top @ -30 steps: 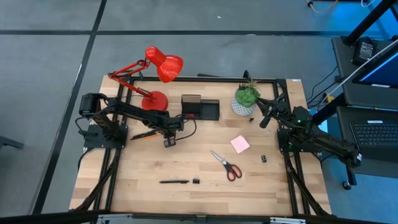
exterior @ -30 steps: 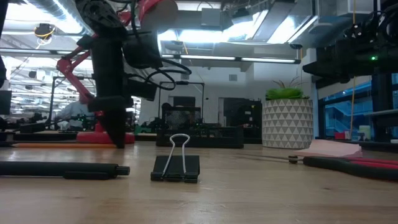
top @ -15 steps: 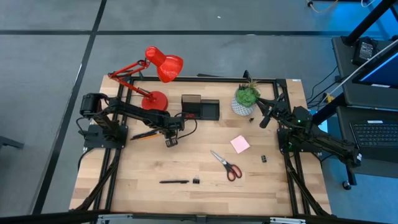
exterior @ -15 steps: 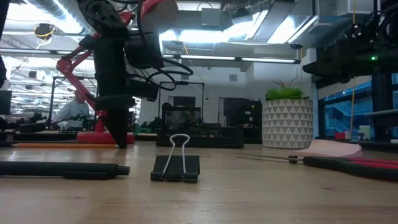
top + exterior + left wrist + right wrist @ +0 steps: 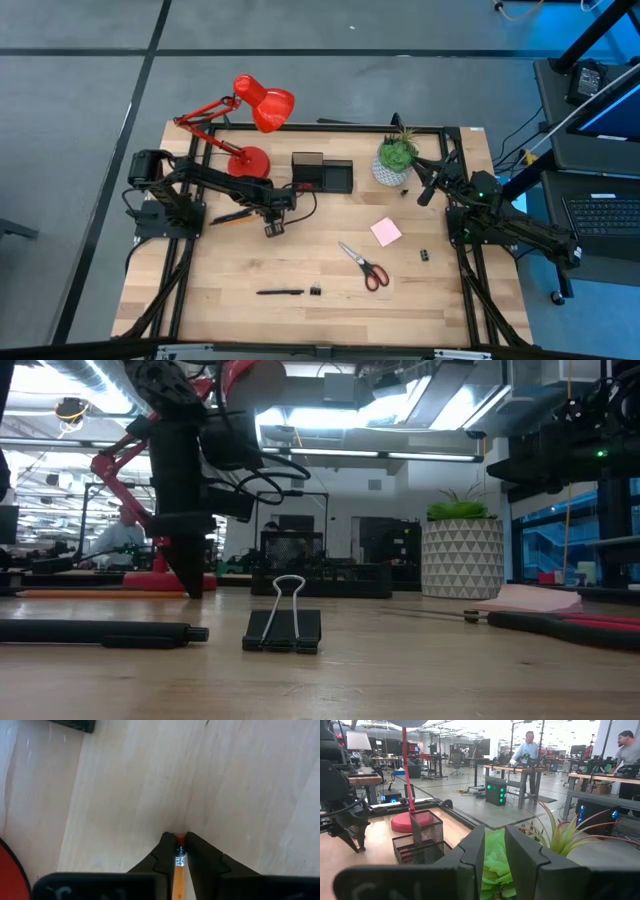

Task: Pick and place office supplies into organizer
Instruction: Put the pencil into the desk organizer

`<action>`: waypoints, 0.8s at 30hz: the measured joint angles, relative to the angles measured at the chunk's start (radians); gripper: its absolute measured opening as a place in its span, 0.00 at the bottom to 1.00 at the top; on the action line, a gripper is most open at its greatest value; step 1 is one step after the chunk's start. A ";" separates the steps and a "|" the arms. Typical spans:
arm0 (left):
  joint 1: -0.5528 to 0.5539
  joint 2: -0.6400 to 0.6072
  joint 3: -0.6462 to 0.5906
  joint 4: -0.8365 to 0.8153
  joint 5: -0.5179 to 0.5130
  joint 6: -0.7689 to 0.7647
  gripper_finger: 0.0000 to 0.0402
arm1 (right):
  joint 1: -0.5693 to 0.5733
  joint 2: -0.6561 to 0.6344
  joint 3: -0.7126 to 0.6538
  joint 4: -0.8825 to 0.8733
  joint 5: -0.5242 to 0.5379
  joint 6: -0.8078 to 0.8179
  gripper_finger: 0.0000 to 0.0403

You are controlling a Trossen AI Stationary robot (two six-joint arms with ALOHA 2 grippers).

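Observation:
My left gripper (image 5: 272, 228) points down at the table in front of the red lamp base and is shut on an orange pencil (image 5: 232, 215). In the low view the pencil (image 5: 90, 593) stretches along the tabletop from the fingertips (image 5: 190, 588). The black mesh organizer (image 5: 322, 172) stands at the far edge, also seen in the low view (image 5: 320, 575). Loose on the wood lie the red-handled scissors (image 5: 364, 264), the pink pad (image 5: 386, 232), a black pen (image 5: 280, 292) and a black clip (image 5: 315, 291). My right gripper (image 5: 425, 190) waits open beside the plant. My left gripper pinches the pencil's eraser end (image 5: 178, 851), at the metal ferrule below the red eraser, between its two fingers (image 5: 162, 855). The fingers come from above, pointing down. The pencil lies level on the table, its length reaching toward the table's left.
A red desk lamp (image 5: 250, 120) and a potted plant (image 5: 397, 160) stand along the far edge beside the organizer. A second small clip (image 5: 424, 256) lies near the right arm. The binder clip (image 5: 284, 628) and pen (image 5: 100, 632) lie close to the near edge. People stand in the room beyond.

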 joint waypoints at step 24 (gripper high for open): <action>-0.002 -0.012 0.128 0.008 0.062 0.025 0.02 | 0.000 0.000 0.000 0.000 0.000 0.002 0.20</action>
